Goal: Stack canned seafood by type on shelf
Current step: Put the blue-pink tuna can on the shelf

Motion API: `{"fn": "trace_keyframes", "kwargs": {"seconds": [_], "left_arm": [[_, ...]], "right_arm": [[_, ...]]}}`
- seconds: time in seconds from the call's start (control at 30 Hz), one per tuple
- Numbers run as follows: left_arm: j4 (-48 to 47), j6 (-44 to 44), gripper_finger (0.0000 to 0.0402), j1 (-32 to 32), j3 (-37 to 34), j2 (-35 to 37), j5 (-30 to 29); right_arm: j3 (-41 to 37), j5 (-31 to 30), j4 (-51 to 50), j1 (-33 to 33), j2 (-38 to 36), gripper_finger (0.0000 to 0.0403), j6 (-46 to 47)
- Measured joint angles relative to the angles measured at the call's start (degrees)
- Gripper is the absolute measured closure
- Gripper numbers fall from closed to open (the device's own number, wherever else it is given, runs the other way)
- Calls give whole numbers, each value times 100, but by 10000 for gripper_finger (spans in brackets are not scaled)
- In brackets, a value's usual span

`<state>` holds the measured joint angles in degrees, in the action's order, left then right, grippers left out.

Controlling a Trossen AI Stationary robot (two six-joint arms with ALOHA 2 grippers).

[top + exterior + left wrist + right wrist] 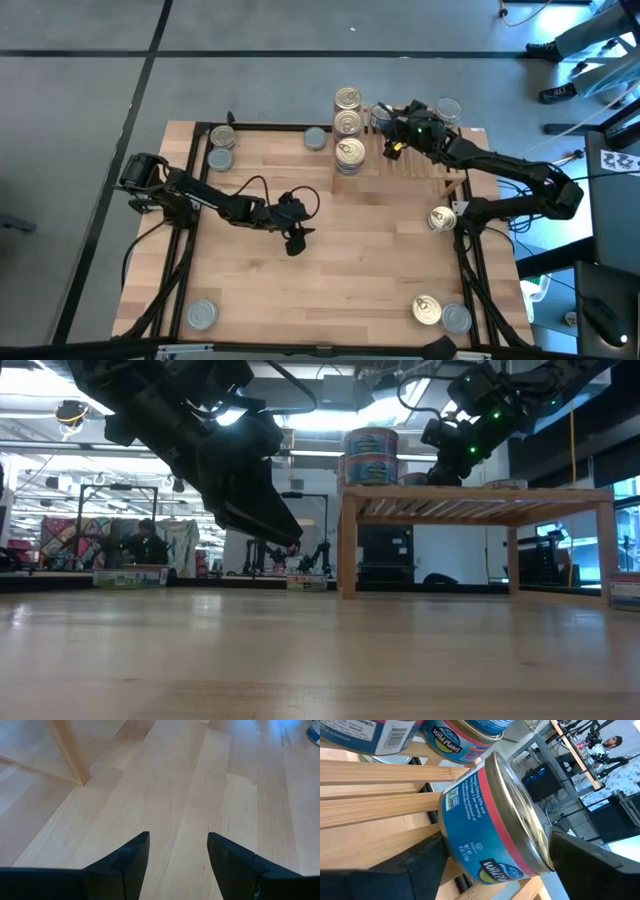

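1. The right end effector [388,127] hangs over the shelf [425,165] at the far right of the tabletop [330,280]; its fingers [600,865] stand spread on either side of a blue can [492,827] without clearly pressing on it, so it is open around the can.
2. That can sits on the shelf slats, its silver top facing away; it has a blue label with a red band and the partly readable brand "Wild…".
3. Just beside it on the shelf are more cans [457,742]; one label reads "Wild Planet", another shows a barcode.
4. From above, a row of gold-topped cans [348,125] stands at the shelf's left end, with the gripped-around can next to them.
5. The left end effector [296,240] hovers over bare tabletop mid-table, its fingers [125,865] apart and holding nothing.
6. Loose cans [220,147] lie at the tabletop's far left; others [440,312] sit near the right front corner, one [202,314] at the left front, one [441,218] at the right edge.
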<state>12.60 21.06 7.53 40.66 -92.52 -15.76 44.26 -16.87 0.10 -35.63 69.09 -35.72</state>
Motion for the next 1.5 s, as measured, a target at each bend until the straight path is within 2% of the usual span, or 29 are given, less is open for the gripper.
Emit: {"fn": "trace_keyframes", "kwargs": {"seconds": [0.33, 0.7, 0.97, 1.17, 1.37, 1.5], "left_arm": [[0, -56, 204, -2, 0, 1, -19], [2, -52, 204, -4, 0, 1, -92], [2, -47, 204, -4, 0, 1, -100], [2, -20, 204, -2, 0, 1, -100], [2, -12, 204, -2, 0, 1, -100], [1, -15, 204, -4, 0, 1, -100]], "right_arm": [[-14, 396, -165, 8, -326, 93, 433], [-12, 38, -142, -1, -332, 107, 434], [-9, 146, 360, -1, 23, 110, 438], [-5, 342, 428, 5, -67, 110, 742], [-5, -253, 152, 2, -618, 110, 740], [1, -959, -28, -3, -788, 110, 466]]}}
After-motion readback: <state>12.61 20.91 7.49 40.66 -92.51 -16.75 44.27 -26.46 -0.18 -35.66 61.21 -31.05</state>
